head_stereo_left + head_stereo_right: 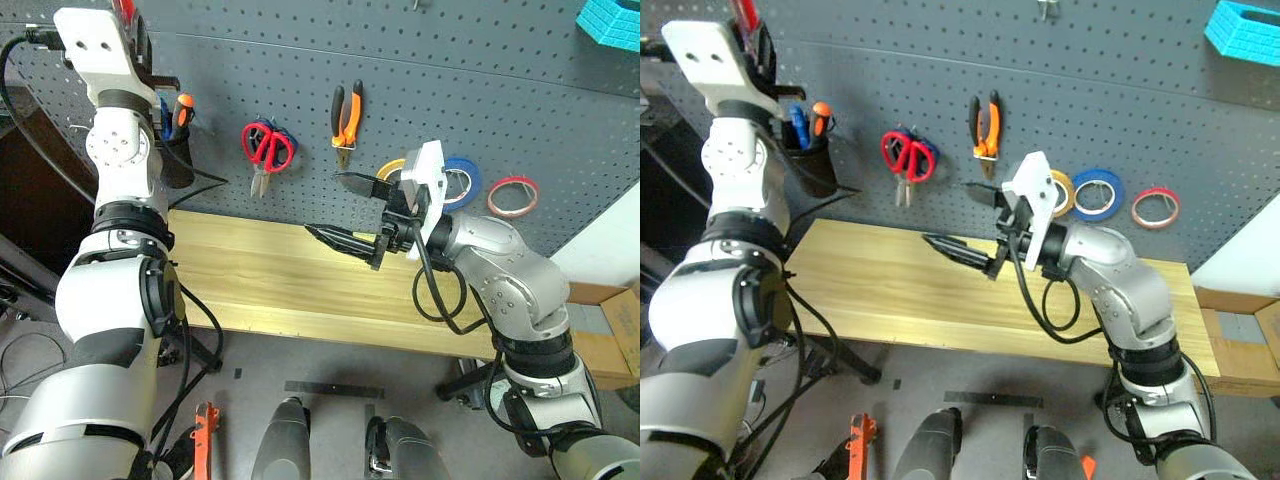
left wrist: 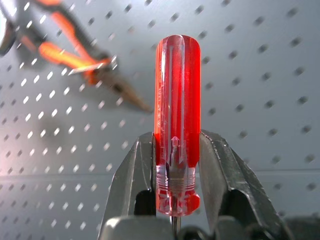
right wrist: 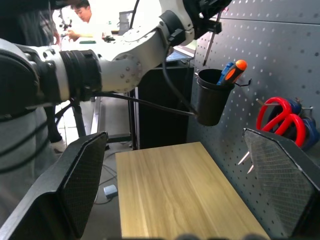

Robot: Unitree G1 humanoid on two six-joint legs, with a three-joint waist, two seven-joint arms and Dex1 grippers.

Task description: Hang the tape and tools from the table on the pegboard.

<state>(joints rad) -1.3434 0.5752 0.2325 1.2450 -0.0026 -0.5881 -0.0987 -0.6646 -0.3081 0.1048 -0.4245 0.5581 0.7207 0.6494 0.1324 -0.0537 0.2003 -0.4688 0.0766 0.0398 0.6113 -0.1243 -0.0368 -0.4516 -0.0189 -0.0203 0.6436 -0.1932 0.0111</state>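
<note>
Left gripper (image 2: 175, 150) raised high at the far left, against the pegboard (image 1: 450, 90), above a black cup (image 1: 178, 160) that hangs there; its fingers are clenched on the red-handled screwdriver (image 2: 177, 120), gripped low on the handle, handle end pointing away from the wrist, thin shaft running back between the fingers. The black cup holds a blue-handled and an orange-handled screwdriver (image 1: 182, 112). Right gripper (image 1: 355, 210) hovers over the middle of the table (image 1: 260, 275), pointing left, fingers spread wide and empty, well apart from everything on the board. The tabletop itself is bare wood. On the pegboard, left to right: red-handled scissors (image 1: 267, 150) hanging with blades down, blue-handled scissors just behind them; orange-and-black pliers (image 1: 346, 122) hanging nose down; then a yellow roll (image 1: 392, 168) partly hidden behind the right wrist, a blue roll (image 1: 463, 180), and the thin red tape ring (image 1: 513, 196) farthest right. A turquoise basket (image 1: 612, 22) sits at the far upper right of the board. In the right wrist view, a person is seated in the background beyond the left arm.
</note>
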